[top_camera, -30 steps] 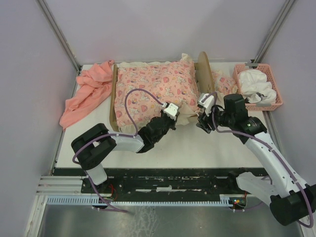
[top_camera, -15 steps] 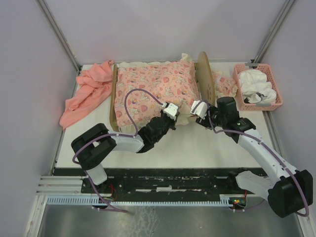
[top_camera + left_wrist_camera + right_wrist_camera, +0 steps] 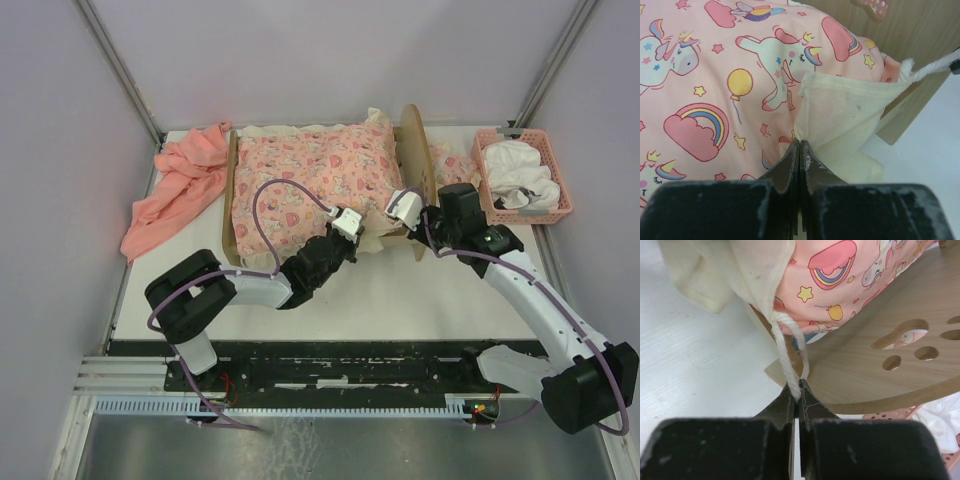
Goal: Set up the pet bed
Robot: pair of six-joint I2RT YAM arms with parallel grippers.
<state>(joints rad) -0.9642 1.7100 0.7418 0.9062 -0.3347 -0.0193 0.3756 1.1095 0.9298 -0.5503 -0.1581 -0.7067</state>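
The pet bed (image 3: 413,150) lies on the table with its rounded wooden headboard (image 3: 880,370) on the right, paw-print cut-outs showing. A pink unicorn-print cushion (image 3: 315,175) fills the frame. A cream fabric corner (image 3: 840,110) pokes out at the near right, with a white cord loop (image 3: 785,350) tied to it. My left gripper (image 3: 799,144) is shut on the edge of the cream fabric. My right gripper (image 3: 799,389) is shut on the white cord, just in front of the headboard's lower edge. The bed's striped base is hidden.
A salmon-pink cloth (image 3: 175,195) lies crumpled at the table's left. A pink plastic basket (image 3: 545,210) holding white cloth (image 3: 520,170) stands at the back right. A small pink patterned pillow (image 3: 455,170) lies between headboard and basket. Walls close in on three sides.
My right gripper has moved slightly at the bed's near right corner and has shut on the white cord. The left gripper has kept its hold on the cream fabric.
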